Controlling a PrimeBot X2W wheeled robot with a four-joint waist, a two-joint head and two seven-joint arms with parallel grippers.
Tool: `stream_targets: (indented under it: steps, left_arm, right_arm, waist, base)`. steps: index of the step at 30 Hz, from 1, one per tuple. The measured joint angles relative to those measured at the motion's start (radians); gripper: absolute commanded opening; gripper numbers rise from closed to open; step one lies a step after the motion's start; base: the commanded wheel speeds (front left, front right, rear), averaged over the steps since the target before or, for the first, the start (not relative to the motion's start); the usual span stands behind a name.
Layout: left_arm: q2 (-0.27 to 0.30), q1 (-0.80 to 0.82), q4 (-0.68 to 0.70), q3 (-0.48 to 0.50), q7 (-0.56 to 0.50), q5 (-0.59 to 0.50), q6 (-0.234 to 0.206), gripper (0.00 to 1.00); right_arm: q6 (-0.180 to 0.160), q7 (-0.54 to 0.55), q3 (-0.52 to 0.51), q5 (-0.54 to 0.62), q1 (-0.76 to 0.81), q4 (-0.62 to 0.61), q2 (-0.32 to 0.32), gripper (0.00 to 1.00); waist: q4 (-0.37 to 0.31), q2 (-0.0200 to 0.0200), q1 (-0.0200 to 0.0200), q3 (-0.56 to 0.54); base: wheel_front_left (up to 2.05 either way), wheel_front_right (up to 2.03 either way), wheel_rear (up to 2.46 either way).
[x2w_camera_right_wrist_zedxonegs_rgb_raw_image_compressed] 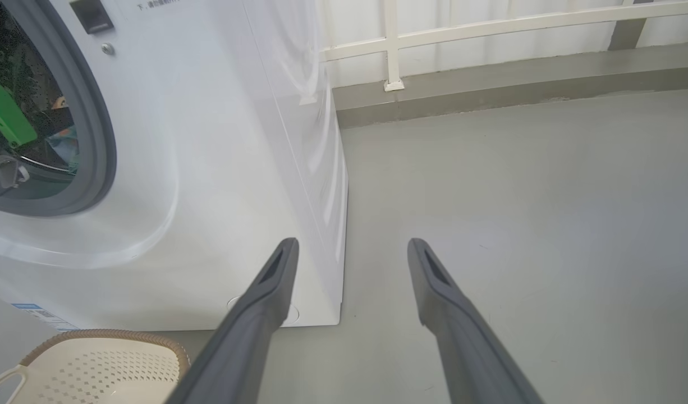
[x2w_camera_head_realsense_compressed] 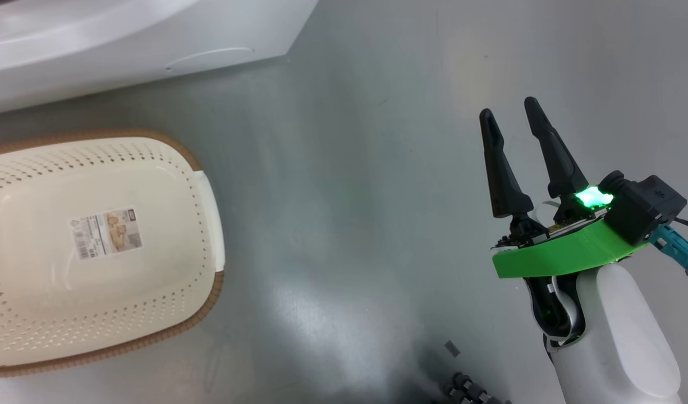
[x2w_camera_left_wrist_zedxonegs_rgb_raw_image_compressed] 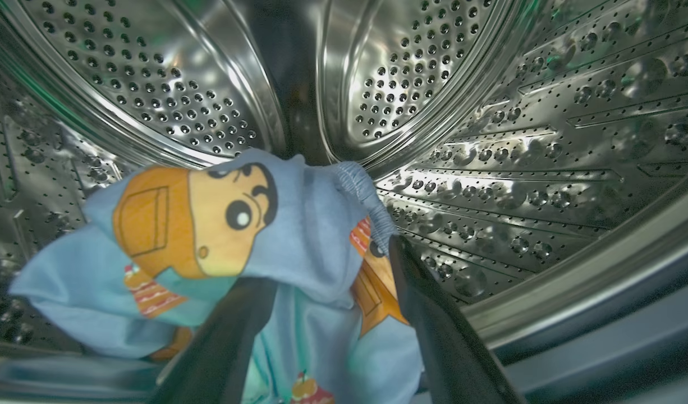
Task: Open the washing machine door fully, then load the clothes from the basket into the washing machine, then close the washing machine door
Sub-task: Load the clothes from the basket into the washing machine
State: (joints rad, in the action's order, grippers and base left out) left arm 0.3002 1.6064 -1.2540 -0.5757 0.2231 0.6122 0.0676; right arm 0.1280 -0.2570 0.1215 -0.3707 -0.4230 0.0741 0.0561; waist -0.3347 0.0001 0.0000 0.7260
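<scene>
A: How does the left gripper [x2w_camera_left_wrist_zedxonegs_rgb_raw_image_compressed: 328, 262] stand?
B: Its two dark fingers [x2w_camera_left_wrist_zedxonegs_rgb_raw_image_compressed: 434, 325] are well apart, so the jaws are spread wide. One finger's tip is covered.
A: And the right gripper [x2w_camera_head_realsense_compressed: 508, 109]?
B: Also spread, gripping nothing. In the head view it points up and a little to the left. Behind it sits a green bracket [x2w_camera_head_realsense_compressed: 563, 255] with a lit green lamp [x2w_camera_head_realsense_compressed: 594, 197] and a black wrist camera [x2w_camera_head_realsense_compressed: 647, 205]. The white forearm [x2w_camera_head_realsense_compressed: 619, 331] rises from the lower right.
</scene>
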Motion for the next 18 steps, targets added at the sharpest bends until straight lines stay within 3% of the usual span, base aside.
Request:
stream_targets:
  steps: [11,18]
  left_arm:
    - [-0.027,-0.110,0.035,0.025,0.030,0.035,0.025,1.00]
    - [-0.027,-0.218,0.160,0.078,0.031,0.044,0.026,1.00]
  right_arm:
    - [0.000,0.000,-0.007,0.002,-0.008,0.001,0.007,1.00]
    - [0.000,0.000,-0.007,0.002,-0.007,0.008,0.012,1.00]
  waist:
    - [0.047,0.0000,0.0000,-0.057]
    - [0.070,0.0000,0.0000,-0.100]
  base:
    - [0.00,0.00,0.00]
    - [0.00,0.00,0.00]
